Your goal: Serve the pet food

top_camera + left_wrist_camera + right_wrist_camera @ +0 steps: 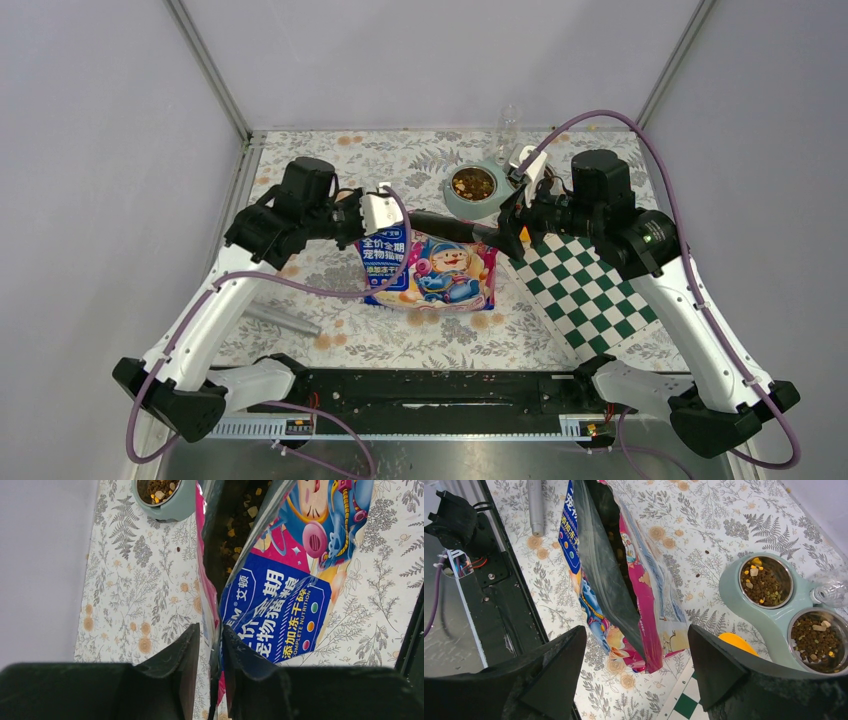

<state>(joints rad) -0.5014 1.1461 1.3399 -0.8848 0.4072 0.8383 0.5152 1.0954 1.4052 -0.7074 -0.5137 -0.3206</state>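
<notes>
— Two bowls of the feeder (730, 587) already hold pet food (766, 582). Where does the rest sit?

— In the bag (614, 580), between our arms. We see more pet food down inside its open mouth, a long dark slit that runs from one arm toward the other.

— Who has hold of it?

— Our left gripper (210, 636) pinches the bag's edge at one end of that slit, fingers pressed together on the foil. Our right gripper (636, 642) holds nothing: its fingers are spread wide and it hangs over the slit's other end.

— And the tool?

— We find the orange scoop (736, 642) lying on the table (704, 530), just beside the feeder and between it and the bag, close by one of our right fingers. We judge the right arm much the nearer, and the left is occupied. So the reach falls to the right, sideways toward the feeder and not down into the bag.

— Can we check that from above?

— Not fully. From the top view we make out the bag and one filled bowl beyond it; our right arm hides part of the scoop and of the second bowl. Only the right wrist view shows those clearly. Only the left wrist view shows the pinch itself.
</notes>
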